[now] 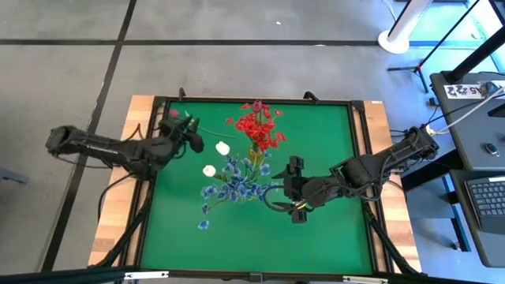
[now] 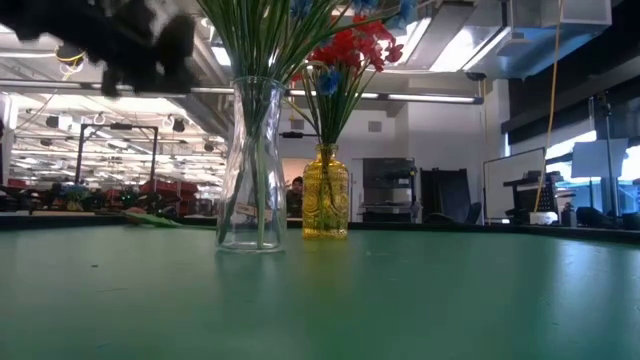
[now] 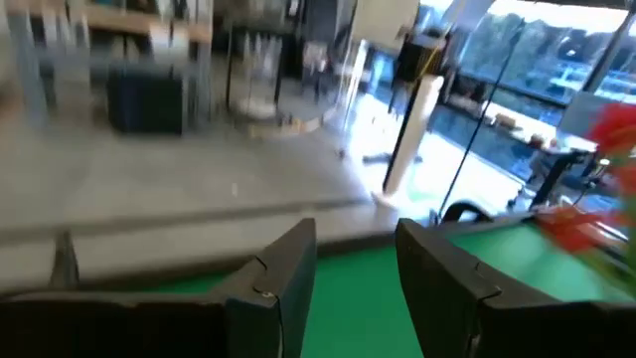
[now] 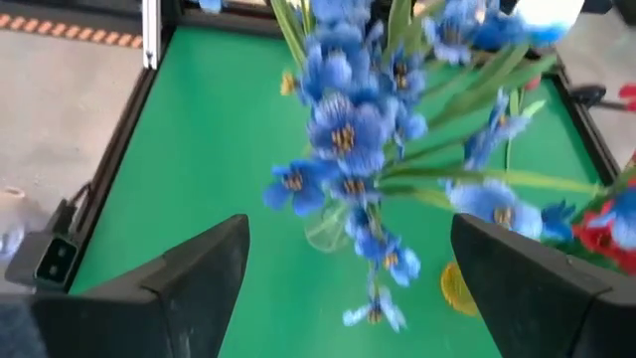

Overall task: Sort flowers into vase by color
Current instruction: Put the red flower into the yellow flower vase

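Hovering beside blue flowers (image 1: 229, 188), right tool (image 1: 288, 192) gapes.

A clear glass vase (image 2: 250, 165) and a yellow vase (image 2: 326, 192) stand near the middle of the green-topped bench (image 1: 331, 229), with a green stem (image 2: 152, 219) laid flat toward its far-left corner.

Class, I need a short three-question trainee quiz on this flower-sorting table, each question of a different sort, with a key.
1. True or false: the clear glass vase stands nearer the low camera than the yellow vase.
2. What colour are the flowers straight ahead of the right gripper? A red, B blue, C pink
3. Fill in: the left gripper holds ____ between its fingers.

Key: 1 true; 2 B, the blue flowers; 3 nothing.
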